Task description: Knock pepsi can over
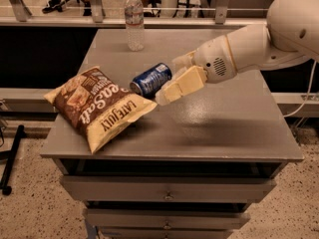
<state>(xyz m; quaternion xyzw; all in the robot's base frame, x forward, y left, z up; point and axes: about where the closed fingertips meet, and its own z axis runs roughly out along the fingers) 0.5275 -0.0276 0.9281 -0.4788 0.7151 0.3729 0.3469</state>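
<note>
The pepsi can [151, 79] lies tipped over near the middle of the grey cabinet top [229, 128]. Its silver end points down towards the front left and rests against the upper edge of the brown Late July chip bag [98, 106]. The gripper [172, 86] sits just beside the can on its right but clear of it, well above the surface, at the end of the white arm [249, 49] reaching in from the right. The gripper is spread. A clear water bottle [134, 21] stands upright at the back edge, well apart from the can. Drawers [167, 189] run below the top.
</note>
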